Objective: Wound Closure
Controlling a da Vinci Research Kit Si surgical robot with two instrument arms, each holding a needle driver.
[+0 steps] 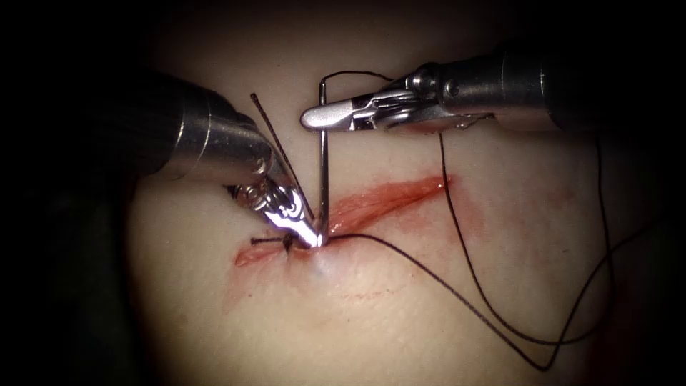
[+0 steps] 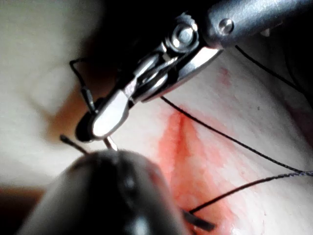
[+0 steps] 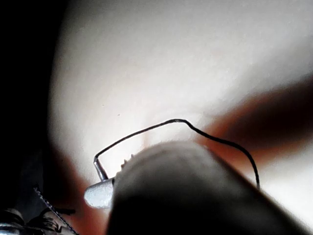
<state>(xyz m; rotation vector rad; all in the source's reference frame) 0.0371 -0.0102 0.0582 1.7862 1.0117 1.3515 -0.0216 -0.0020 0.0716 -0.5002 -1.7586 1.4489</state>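
Pale tissue [image 1: 429,314], red cut [image 1: 386,204] mid-frame.
Right tool [image 1: 329,116] clamped near needle [image 1: 324,179] tail, upper centre; left tool [image 1: 304,232] at cut, grip unclear; steady hold advisable.

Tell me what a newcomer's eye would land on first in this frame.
The curved steel needle stands nearly upright in the middle, its lower end in the pale pork tissue at the red cut. The right pincer is shut on it near the thread end, while the left pincer presses down where the needle meets the tissue. Thin black thread loops across the tissue right of the cut.
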